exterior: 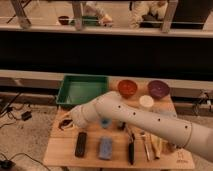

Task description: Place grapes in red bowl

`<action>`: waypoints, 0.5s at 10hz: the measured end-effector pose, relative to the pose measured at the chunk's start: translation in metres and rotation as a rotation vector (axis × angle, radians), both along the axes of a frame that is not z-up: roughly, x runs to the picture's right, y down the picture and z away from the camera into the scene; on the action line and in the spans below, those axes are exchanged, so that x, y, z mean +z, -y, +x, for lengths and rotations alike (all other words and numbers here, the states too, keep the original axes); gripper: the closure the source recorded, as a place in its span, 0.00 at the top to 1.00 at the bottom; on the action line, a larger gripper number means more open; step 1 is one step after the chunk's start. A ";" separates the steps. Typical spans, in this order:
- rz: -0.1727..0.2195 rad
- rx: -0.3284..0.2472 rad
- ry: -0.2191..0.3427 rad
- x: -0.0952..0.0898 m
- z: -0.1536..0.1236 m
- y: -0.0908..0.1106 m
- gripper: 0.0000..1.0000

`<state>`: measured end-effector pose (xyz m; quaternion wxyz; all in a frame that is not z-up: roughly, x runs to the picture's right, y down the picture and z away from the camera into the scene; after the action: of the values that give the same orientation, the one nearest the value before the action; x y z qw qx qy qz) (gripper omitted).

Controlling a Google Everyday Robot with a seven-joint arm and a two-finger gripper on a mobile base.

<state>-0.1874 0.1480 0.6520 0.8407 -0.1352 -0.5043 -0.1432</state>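
The red bowl (127,88) stands at the back of the wooden table, right of centre, with nothing in it that I can see. My white arm reaches from the lower right across the table to its left edge. There my gripper (66,122) is shut, well above the tabletop. A small dark clump, the grapes (63,125), shows right at the gripper's tip. I cannot tell whether the gripper holds them or is only above them.
A green tray (82,90) sits at the back left. A purple bowl (158,89) and a small white cup (146,101) stand right of the red bowl. A black block (80,144), a blue sponge (105,148) and utensils (132,150) lie along the front.
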 end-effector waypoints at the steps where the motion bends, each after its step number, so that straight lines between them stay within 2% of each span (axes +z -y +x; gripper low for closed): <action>1: 0.010 0.002 -0.002 0.000 0.000 0.001 0.00; 5: 0.100 0.058 -0.031 -0.020 0.014 0.038 0.00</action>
<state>-0.1731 0.1095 0.6321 0.8580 -0.0806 -0.4871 -0.1416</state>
